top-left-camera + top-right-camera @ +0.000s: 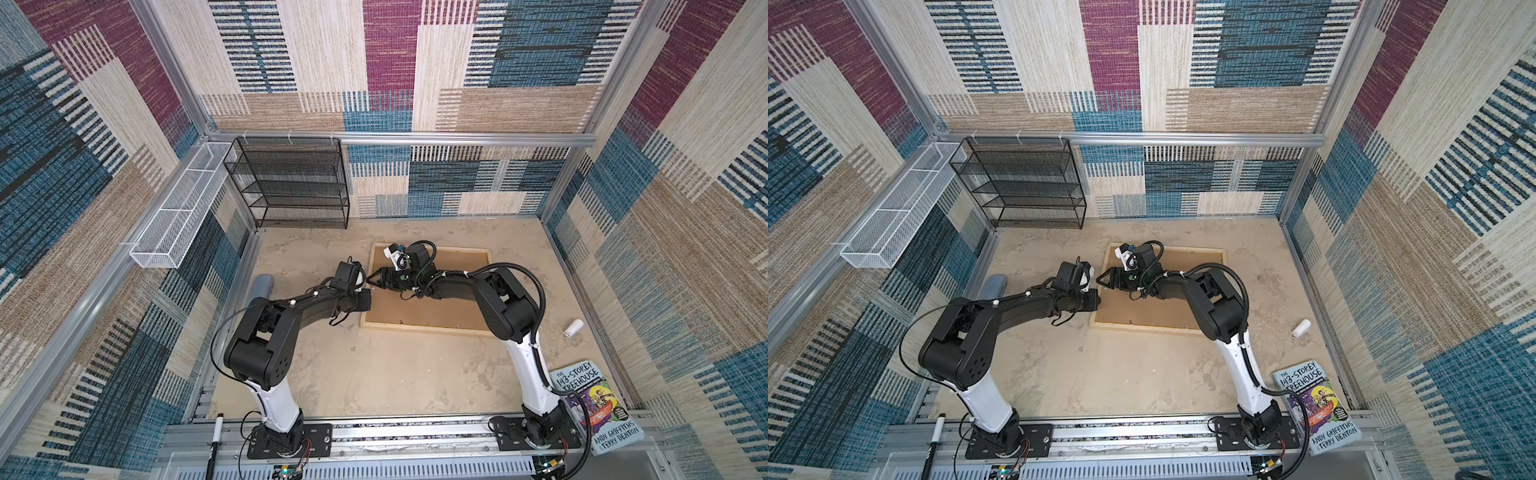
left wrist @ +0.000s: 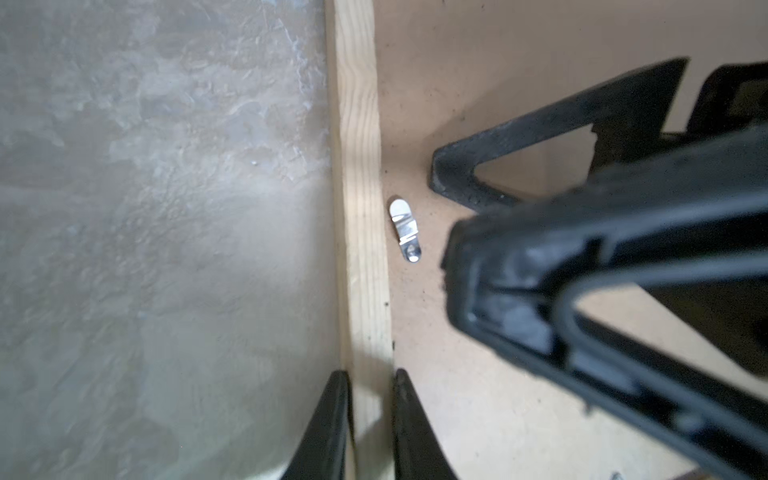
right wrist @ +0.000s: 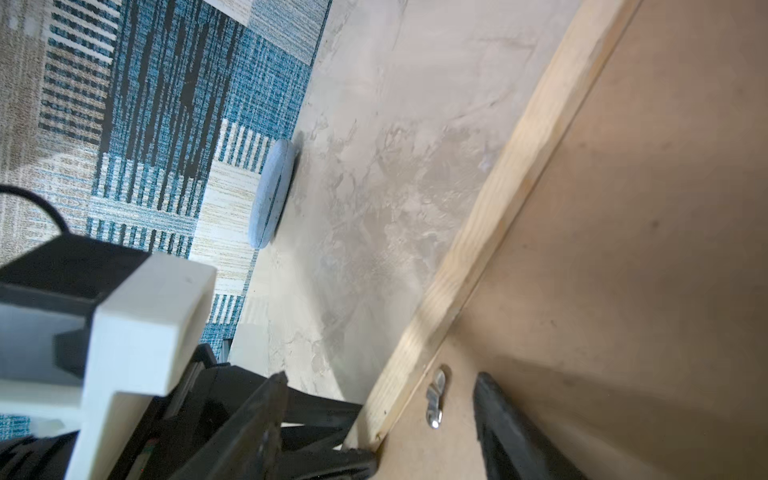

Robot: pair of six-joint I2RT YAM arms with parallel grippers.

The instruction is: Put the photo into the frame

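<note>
The frame (image 1: 424, 329) (image 1: 1142, 328) lies back-up on the tabletop, its pale wood strips surrounding a brown backing board (image 1: 449, 307). The photo is hidden. My left gripper (image 2: 370, 374) (image 1: 367, 298) is shut on the frame's left strip (image 2: 359, 208), one finger on each side. My right gripper (image 3: 382, 376) (image 1: 370, 283) is open just beyond it, facing the same strip. Both its fingers (image 3: 494, 411) rest over the board beside a small metal clip (image 3: 435, 399) (image 2: 405, 230).
A black mesh shelf (image 1: 291, 183) and a white wire basket (image 1: 178, 208) stand at the back left. A grey-blue disc (image 1: 262, 284) leans at the left wall. A white cylinder (image 1: 573, 328) and a book (image 1: 594, 407) lie on the right, a marker (image 1: 216, 436) at the front left.
</note>
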